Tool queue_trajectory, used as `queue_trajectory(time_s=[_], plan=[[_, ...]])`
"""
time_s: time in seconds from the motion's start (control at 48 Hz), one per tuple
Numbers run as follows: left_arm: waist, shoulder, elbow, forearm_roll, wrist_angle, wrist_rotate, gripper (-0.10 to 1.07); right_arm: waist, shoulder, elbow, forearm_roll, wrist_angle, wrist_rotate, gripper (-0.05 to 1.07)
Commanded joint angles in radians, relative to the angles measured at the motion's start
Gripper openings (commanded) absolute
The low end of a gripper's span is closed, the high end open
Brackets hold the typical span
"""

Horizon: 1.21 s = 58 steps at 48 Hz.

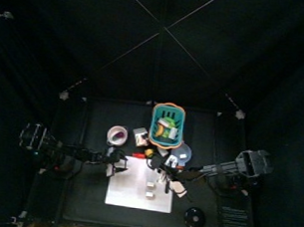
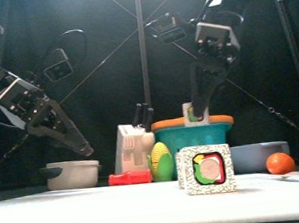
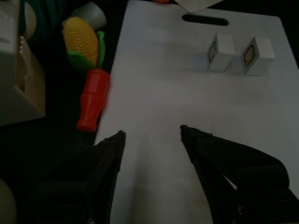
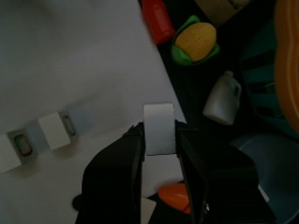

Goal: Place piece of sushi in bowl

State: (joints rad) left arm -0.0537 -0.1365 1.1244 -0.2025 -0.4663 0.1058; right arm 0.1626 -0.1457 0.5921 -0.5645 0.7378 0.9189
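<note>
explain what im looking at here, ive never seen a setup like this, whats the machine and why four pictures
This is a robot with two black arms at a small black table, filmed by four cameras at once. One camera looks straight down, one sits at table height at the front, and one rides on each wrist. On the table lies a white cutting board with sushi pieces on it. Beside it are a toy corn cob, a red toy, a teal basket and a small white bowl. The left gripper hangs open over the board. The right gripper pinches one white sushi piece.
</note>
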Motion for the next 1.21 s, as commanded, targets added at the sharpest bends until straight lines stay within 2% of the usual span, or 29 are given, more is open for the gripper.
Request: queue_trajectory(time_s=[0.0,0.208,0.479,0.688,0.896,1.188], plan=[[-0.003,-0.003,-0.023,0.003,-0.009,0.002,0.90,-0.008,-0.072,0.028,0.023,0.000,0.002,0.54],[-0.003,-0.003,-0.040,0.029,-0.011,0.003,0.90,-0.064,-0.140,0.115,0.058,0.008,0.002,0.54],[0.002,-0.003,-0.043,0.048,-0.011,0.002,0.90,-0.201,-0.144,0.209,0.034,-0.017,-0.002,0.54],[-0.002,-0.003,-0.040,0.044,-0.011,0.000,0.90,-0.278,-0.137,0.238,0.017,-0.072,-0.002,0.54],[-0.002,-0.003,-0.038,0.044,-0.011,0.000,0.90,-0.307,-0.132,0.259,0.025,-0.167,-0.002,0.54],[-0.002,-0.003,-0.038,0.044,-0.012,0.000,0.90,-0.313,-0.120,0.267,0.049,-0.186,-0.002,0.74]])
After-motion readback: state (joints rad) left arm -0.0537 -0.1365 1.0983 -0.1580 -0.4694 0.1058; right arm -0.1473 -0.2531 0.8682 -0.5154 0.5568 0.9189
